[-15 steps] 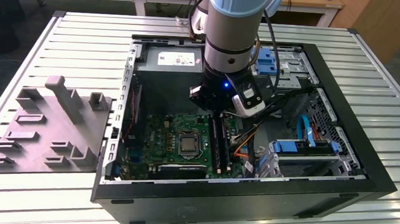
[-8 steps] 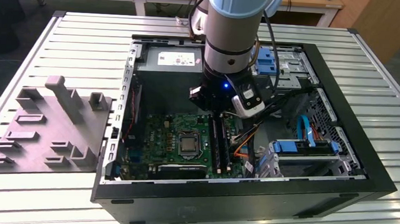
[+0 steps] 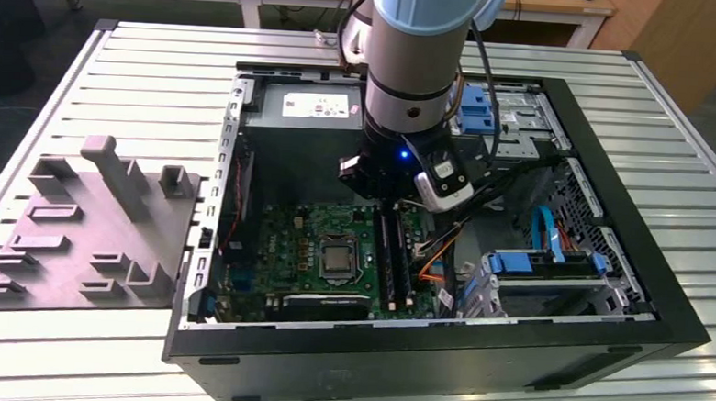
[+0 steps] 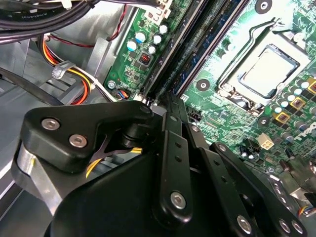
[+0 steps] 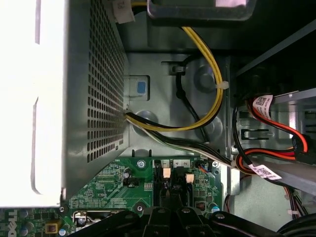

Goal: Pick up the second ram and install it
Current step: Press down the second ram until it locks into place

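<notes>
Pincer (image 3: 389, 205) low over the motherboard's (image 3: 294, 243) slots (image 3: 390, 257), case walls close; grip shut, whether on anything unclear.

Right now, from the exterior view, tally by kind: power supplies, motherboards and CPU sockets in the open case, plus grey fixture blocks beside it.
Power supply: 1
Green motherboard: 1
CPU socket: 1
Grey fixture block: 1
Total: 4

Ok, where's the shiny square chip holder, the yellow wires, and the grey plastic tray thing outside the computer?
Chip holder (image 4: 269, 69), second wrist view, on its silver square lid.
Yellow wires (image 5: 210, 74), first wrist view, on the curved run against the metal wall.
Grey tray (image 3: 87, 232), exterior view, on its flat top beside the case.
</notes>
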`<state>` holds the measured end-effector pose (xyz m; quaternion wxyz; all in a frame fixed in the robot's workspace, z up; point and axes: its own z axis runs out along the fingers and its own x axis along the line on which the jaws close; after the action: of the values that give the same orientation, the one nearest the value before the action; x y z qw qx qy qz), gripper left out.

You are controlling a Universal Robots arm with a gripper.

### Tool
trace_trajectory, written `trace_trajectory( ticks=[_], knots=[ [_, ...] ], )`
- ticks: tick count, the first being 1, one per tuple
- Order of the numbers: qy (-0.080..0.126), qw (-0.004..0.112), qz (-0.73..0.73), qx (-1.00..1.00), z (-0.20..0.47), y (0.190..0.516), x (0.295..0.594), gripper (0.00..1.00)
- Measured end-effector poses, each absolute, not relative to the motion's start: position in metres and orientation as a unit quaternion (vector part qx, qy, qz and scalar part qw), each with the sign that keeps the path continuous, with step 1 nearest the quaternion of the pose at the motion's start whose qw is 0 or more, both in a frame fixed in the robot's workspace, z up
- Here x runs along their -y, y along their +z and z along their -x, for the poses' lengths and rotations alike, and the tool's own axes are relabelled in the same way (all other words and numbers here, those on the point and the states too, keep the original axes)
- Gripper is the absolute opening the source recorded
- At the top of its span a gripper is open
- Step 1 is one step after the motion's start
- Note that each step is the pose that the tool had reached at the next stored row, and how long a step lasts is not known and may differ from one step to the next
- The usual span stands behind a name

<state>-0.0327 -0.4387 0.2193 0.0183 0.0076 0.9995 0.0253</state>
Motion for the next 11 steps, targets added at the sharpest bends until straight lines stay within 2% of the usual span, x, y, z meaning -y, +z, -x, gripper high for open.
trace_trajectory(
  ticks=[11],
  knots=[
    [0.025,0.018,-0.008,-0.999,0.0327,0.2183,0.4387,0.1]
  ],
)
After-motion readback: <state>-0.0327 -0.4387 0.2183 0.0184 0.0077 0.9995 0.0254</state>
